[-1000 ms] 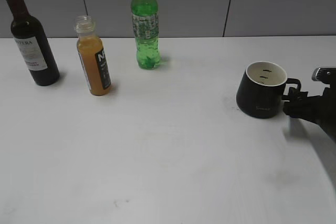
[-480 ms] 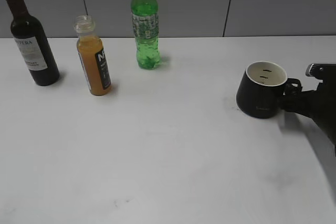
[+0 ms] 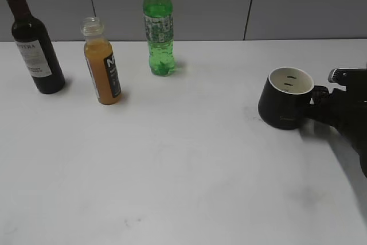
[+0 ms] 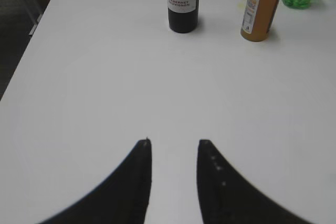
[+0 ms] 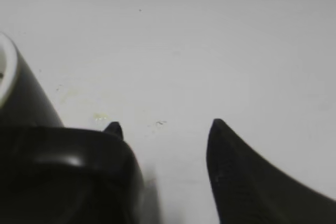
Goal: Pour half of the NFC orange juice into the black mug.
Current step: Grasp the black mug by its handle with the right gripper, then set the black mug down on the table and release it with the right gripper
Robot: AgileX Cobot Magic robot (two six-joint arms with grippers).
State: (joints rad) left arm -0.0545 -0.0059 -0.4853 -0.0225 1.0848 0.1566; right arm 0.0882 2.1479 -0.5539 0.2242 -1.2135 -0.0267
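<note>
The NFC orange juice [image 3: 102, 64] stands uncapped at the back left of the white table; it also shows in the left wrist view [image 4: 260, 9]. The black mug [image 3: 284, 107] sits at the right, its handle pointing right. My right gripper [image 3: 322, 102] is at that handle. In the right wrist view the jaws [image 5: 164, 125] are open, and the mug's handle [image 5: 68, 177] lies against and over the left finger, with the mug's body [image 5: 26, 103] to the left. My left gripper [image 4: 173, 141] is open and empty over bare table, well short of the bottles.
A dark wine bottle [image 3: 34, 50] stands left of the juice and shows in the left wrist view [image 4: 182, 3]. A green soda bottle [image 3: 158, 27] stands behind and right of the juice. The table's left edge [image 4: 31, 51] shows in the left wrist view.
My right gripper has moved slightly left, closer around the mug's handle. The mug has turned or tipped a little. The bottles have not moved.
</note>
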